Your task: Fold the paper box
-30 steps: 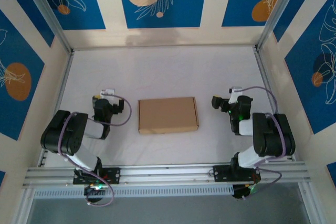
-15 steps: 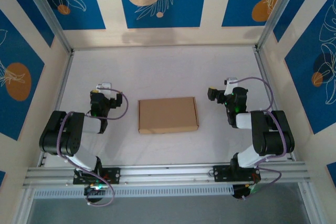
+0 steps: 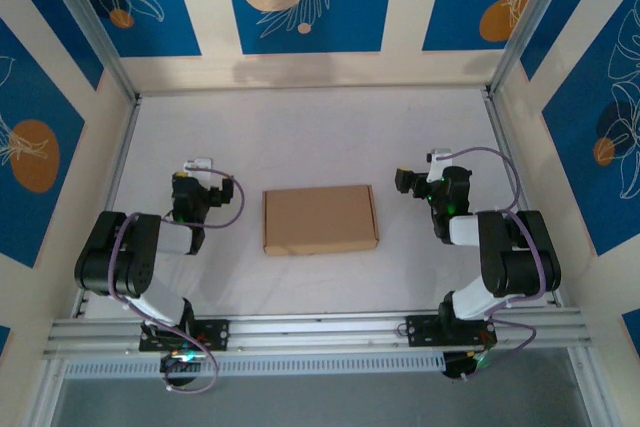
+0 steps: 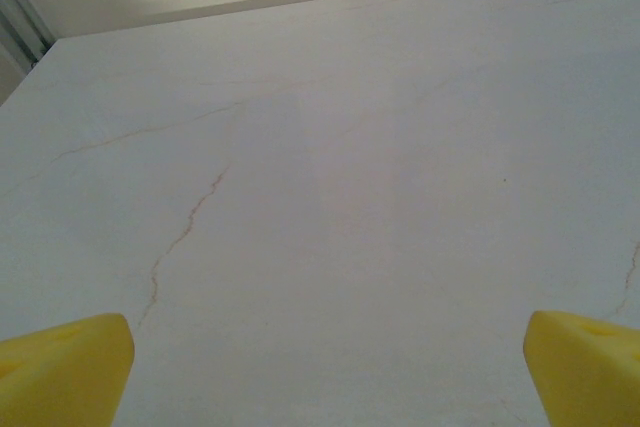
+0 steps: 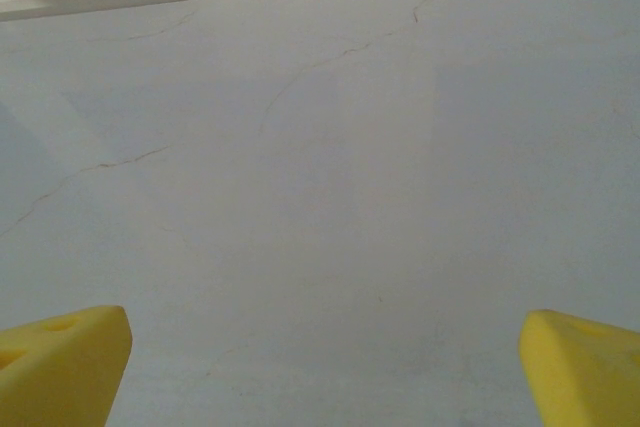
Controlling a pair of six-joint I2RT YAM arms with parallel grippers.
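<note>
Brown paper box point(image 3: 320, 219) flat on the white tabletop point(image 3: 300, 127), centred between the arms, apparently closed up; flaps and seams too small to make out from above. Left pincer point(image 4: 325, 372) spread wide over bare surface, yellow fingertips point(image 4: 60, 367) cut off at the frame corners. Right pincer point(image 5: 325, 367) likewise spread, pinching nothing.

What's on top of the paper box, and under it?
Nothing lies on the paper box; its brown top is bare. It rests flat on the white table. Its underside and inside are covered.
</note>
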